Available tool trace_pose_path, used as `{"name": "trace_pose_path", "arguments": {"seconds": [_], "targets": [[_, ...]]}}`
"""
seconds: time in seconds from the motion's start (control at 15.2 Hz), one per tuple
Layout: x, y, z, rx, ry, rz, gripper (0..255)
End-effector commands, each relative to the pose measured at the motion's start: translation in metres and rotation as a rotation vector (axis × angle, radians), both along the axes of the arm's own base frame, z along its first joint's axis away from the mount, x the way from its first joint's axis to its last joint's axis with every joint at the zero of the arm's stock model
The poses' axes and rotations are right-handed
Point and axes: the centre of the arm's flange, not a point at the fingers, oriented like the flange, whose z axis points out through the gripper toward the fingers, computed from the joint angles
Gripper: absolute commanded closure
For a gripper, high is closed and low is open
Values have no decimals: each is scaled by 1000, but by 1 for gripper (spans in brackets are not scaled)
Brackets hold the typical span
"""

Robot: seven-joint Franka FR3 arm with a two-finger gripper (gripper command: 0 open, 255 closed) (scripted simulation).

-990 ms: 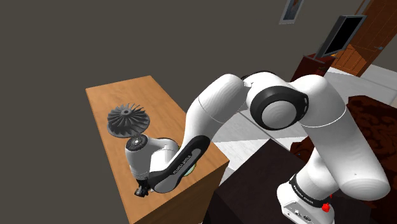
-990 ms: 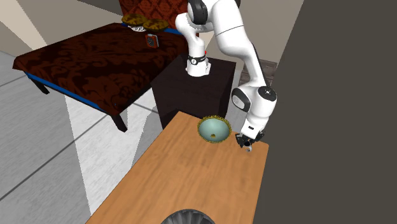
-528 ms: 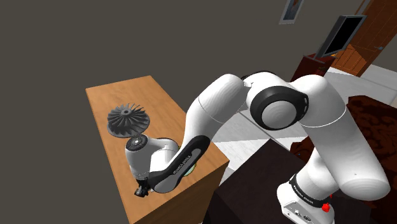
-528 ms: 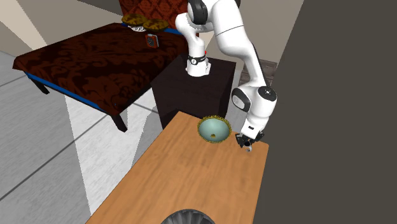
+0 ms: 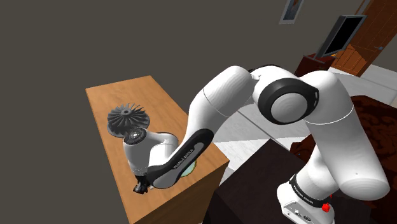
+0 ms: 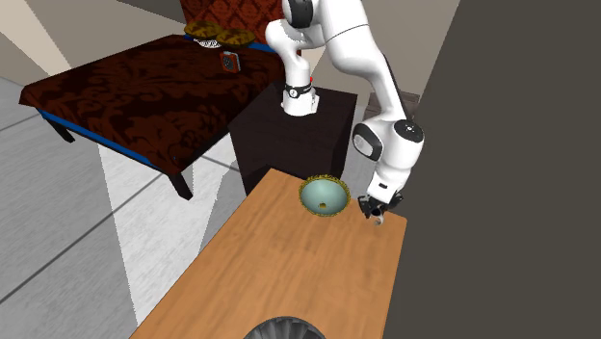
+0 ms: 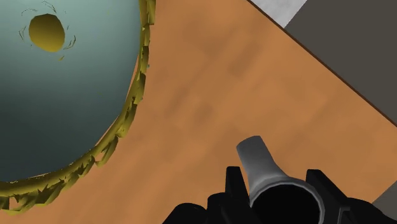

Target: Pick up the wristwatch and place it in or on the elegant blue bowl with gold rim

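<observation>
Between my gripper's [image 7: 277, 186] two black fingers sits the wristwatch [image 7: 266, 170], a grey band with a dark round face; the fingers clasp it just above the wooden table [image 7: 210, 95]. Beside the gripper lies the blue-green bowl [image 7: 57, 95] with a jagged gold rim and a gold spot at its centre. In the second exterior view the gripper [image 6: 376, 214] hangs over the table's corner, just off the bowl's [image 6: 324, 195] right side. The shoulder view has the gripper [image 5: 139, 188] low near the table's front edge, with the arm covering most of the bowl.
A dark ribbed fan-like disc [image 5: 127, 119] lies further along the table [image 5: 121, 95]. The table's edge and a dark wall [image 6: 501, 173] run close by the gripper. My dark stand [image 6: 289, 135] is behind the bowl, and a bed with a dark red cover [image 6: 144, 87] is beyond.
The forearm and wrist have swung and risen a little, and the gripper has shifted slightly away from the bowl, still by the table's corner. The bowl has not moved.
</observation>
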Motion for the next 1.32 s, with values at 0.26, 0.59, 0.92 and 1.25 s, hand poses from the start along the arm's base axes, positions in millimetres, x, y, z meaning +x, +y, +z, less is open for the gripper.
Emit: {"name": "trace_pose_path", "arguments": {"seconds": [0.26,0.59,0.92,1.25], "targets": [[0,0,31,0,0,0,255],[0,0,58,0,0,0,255],[0,0,84,0,0,0,255],[0,0,111,0,0,0,255]]}}
